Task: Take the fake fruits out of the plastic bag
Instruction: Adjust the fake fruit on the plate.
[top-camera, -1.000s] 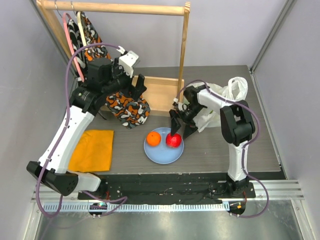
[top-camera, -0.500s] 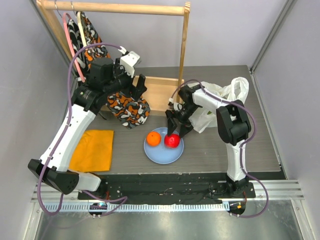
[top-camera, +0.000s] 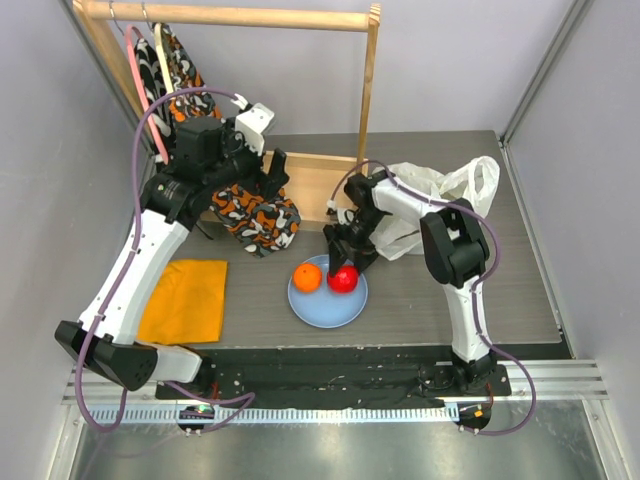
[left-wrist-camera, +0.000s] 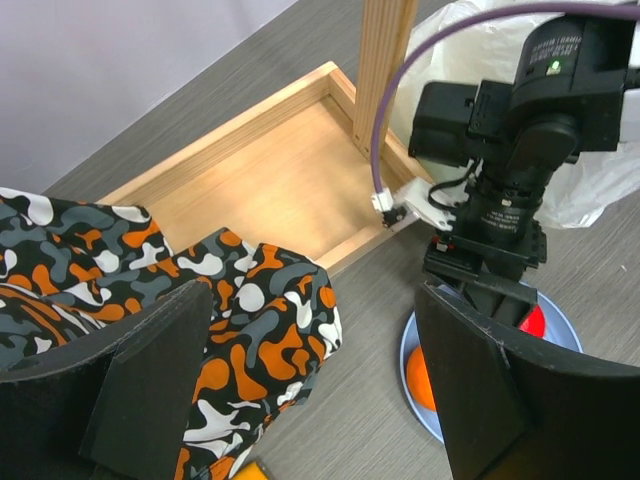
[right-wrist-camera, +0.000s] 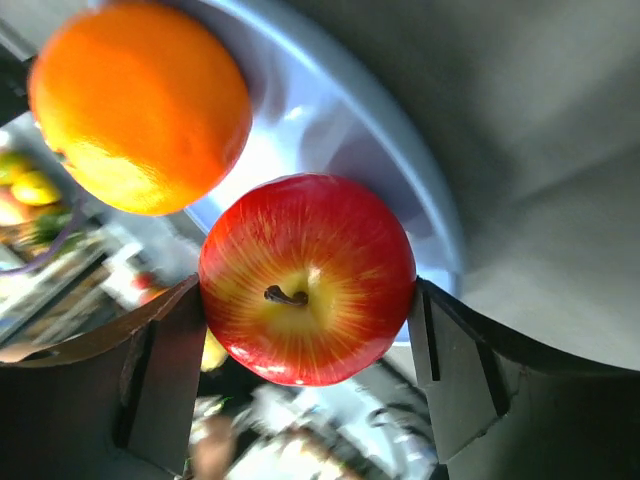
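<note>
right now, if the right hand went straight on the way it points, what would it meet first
The red apple, right between its fingers; just behind it lies the blue plate it rests on.

My left arm (top-camera: 150, 250) and right arm (top-camera: 465, 310) are white shells with black joints, each trailing a purple-grey cable (left-wrist-camera: 376, 150). The fingers (left-wrist-camera: 150, 385) of my left gripper (left-wrist-camera: 318, 330) are broad matte-black wedges.

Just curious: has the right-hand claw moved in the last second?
Yes. The right gripper slid left, away from the plastic bag, toward the wooden post.
</note>
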